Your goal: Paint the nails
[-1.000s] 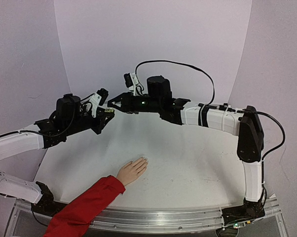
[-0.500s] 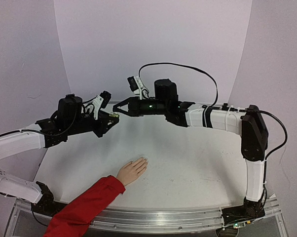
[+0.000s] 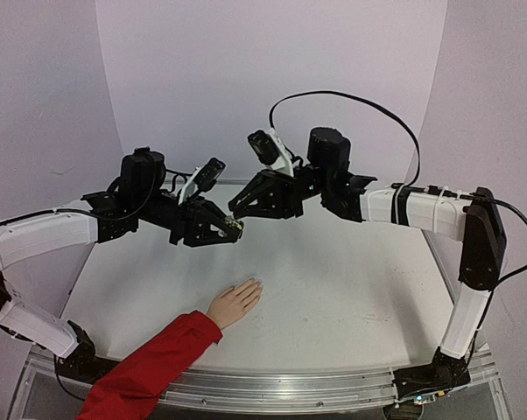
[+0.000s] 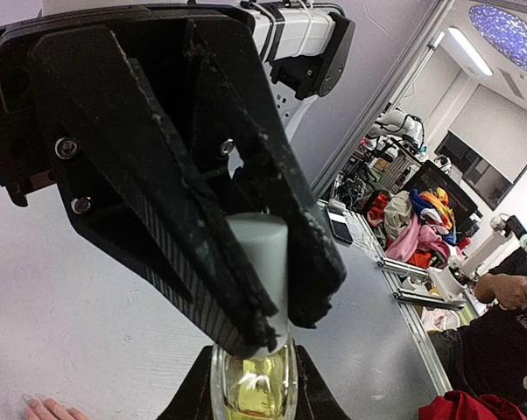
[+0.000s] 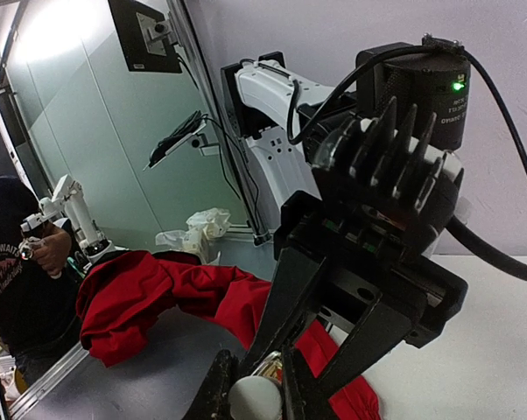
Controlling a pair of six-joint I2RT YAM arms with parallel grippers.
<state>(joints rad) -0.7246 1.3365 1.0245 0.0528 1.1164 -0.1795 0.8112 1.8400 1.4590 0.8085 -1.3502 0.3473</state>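
Observation:
A small peach hand [image 3: 235,303] with a bright red sleeve [image 3: 150,369] lies flat on the white table, its pale nails [image 3: 256,283] pointing away from me. Its fingertips also show at the bottom left of the left wrist view [image 4: 45,409]. Both grippers meet in the air above and behind the hand. My left gripper [image 3: 235,230] is shut on the glass body of a small yellow-green bottle [image 4: 253,395]. My right gripper [image 3: 235,213] is shut on the bottle's white cap [image 4: 260,262], which also shows in the right wrist view [image 5: 255,399].
The white table [image 3: 351,289] is backed by a curved pale wall [image 3: 272,70]. An aluminium rail [image 3: 290,389] runs along its near edge. The right arm's black cable [image 3: 351,96] loops above it. A room with people and clutter shows beyond the table in the wrist views.
Both grippers, joined at the bottle, have moved right and toward the near side, from the back left to above the table's middle. The right gripper has tilted down. The hand has not moved.

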